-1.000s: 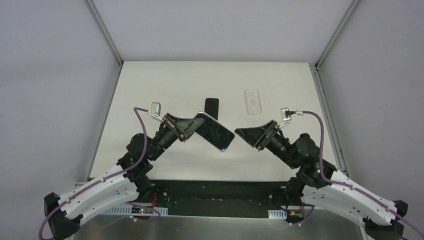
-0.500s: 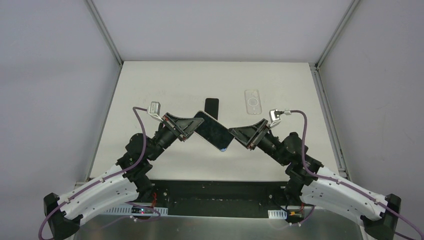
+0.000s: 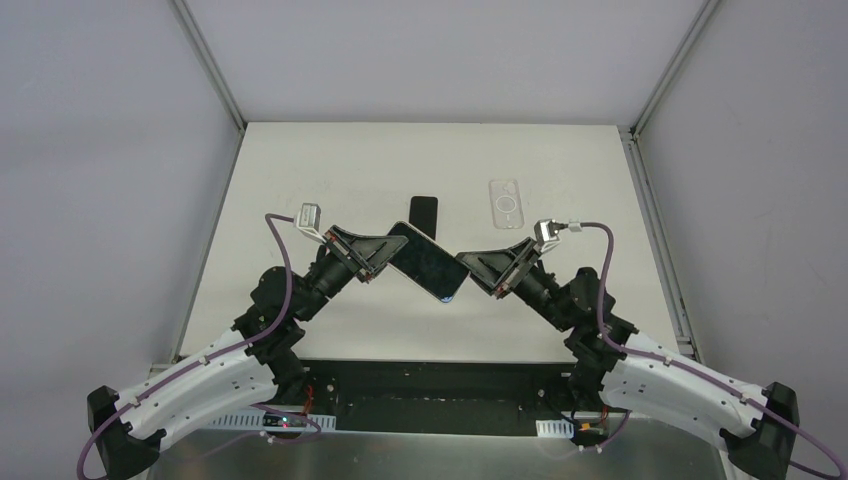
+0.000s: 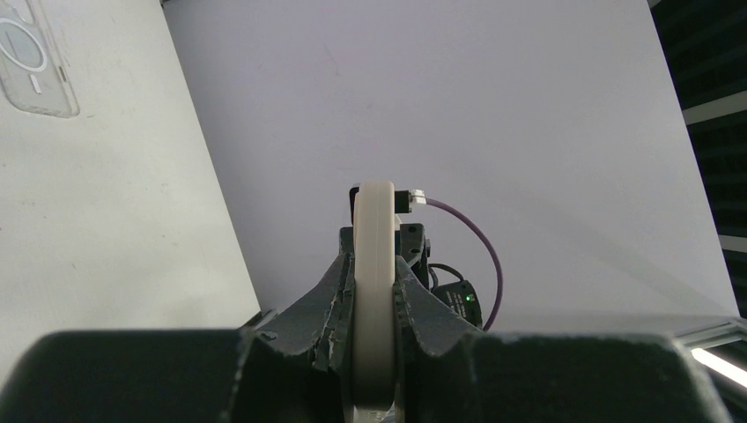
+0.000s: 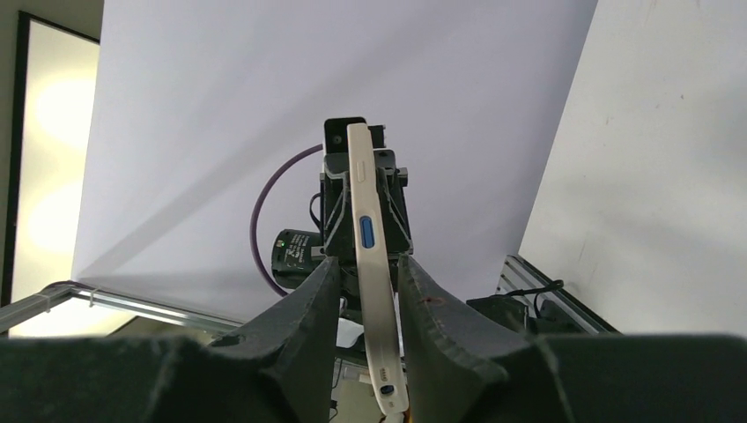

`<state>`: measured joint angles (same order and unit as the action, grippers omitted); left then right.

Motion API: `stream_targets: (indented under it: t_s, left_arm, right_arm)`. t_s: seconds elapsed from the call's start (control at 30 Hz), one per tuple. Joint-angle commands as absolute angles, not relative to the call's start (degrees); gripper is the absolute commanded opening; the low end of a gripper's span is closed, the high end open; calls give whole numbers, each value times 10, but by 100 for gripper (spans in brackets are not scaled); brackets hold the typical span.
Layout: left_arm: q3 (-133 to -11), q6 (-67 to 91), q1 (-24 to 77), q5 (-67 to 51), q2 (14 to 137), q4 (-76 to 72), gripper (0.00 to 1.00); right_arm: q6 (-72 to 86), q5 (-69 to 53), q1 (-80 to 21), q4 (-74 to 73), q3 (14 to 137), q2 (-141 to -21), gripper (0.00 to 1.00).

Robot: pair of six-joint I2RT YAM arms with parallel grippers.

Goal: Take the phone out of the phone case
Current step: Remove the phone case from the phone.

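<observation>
The phone (image 3: 431, 263), clamped at one end by the left gripper (image 3: 389, 256), lies lengthwise toward the right gripper (image 3: 466, 267), whose jaws stand slightly apart around its other end, above the table (image 3: 330, 170).

The phone (image 3: 430, 262) hangs above table (image 3: 300, 190), clear case (image 3: 505, 203) behind.

The left arm (image 3: 200, 375) climbs from its base and leans inward to the right, elbow bent, with the wrist raised over the middle. The left pincer (image 3: 390, 252) is clamped tight on one end of the phone (image 3: 432, 268), its fingers (image 4: 333, 304) pressed flat against both faces. The right arm (image 3: 680, 380) mirrors it, leaning inward to the left. The right pincer (image 3: 468, 266) straddles the phone's other end with its jaws apart, one finger (image 5: 427, 304) close against the edge and a slim gap beside the other.
</observation>
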<state>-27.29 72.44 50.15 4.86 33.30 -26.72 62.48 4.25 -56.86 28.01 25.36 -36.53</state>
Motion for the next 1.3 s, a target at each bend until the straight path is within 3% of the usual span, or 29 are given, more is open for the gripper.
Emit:
stream_targets:
  t_s: [0.0,0.17,0.4,0.77,1.27]
  left_arm:
    - [-301,727,498,48,318,-332,0]
    - [-299,726,498,50,316,-332,0]
    - [-298,724,498,53,315,-332,0]
    - [-292,723,498,60,314,-332,0]
    - [-275,723,498,71,345,-337,0]
  right_arm:
    - [651,49,-566,362,248,-372,32]
    - [657,51,-566,378,242,-376,28]
    - [666,43,-566,381,245,-385,29]
    - [692,64,-566,430,231,-394,15]
    - [717,69,-566,640,234,-462,16]
